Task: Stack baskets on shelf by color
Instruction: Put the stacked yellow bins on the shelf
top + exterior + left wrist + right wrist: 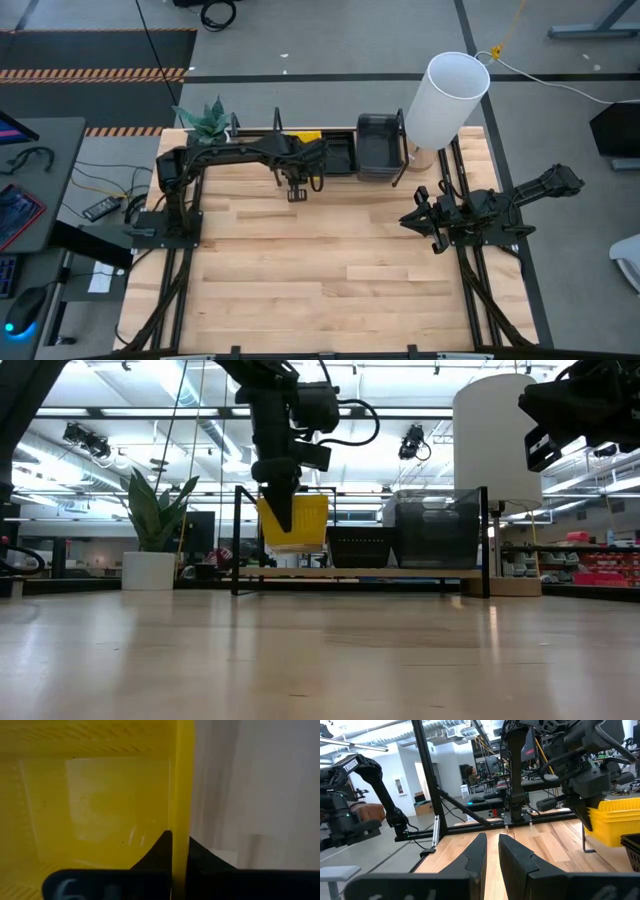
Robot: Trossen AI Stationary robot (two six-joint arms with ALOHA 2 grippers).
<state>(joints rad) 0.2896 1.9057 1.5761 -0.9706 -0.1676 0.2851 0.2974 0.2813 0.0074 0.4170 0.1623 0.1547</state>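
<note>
The left tool [277, 510] is clamped on the rim of a yellow basket [298, 520] at the shelf [360, 570], left of the black basket [360, 546]; the right tool [490, 851], narrowly parted and empty, hangs above the tabletop [320, 270]

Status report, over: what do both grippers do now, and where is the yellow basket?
Left gripper shut on yellow basket wall, at the shelf. Right gripper empty, waiting at table's right side. Nothing blocking seen.
</note>
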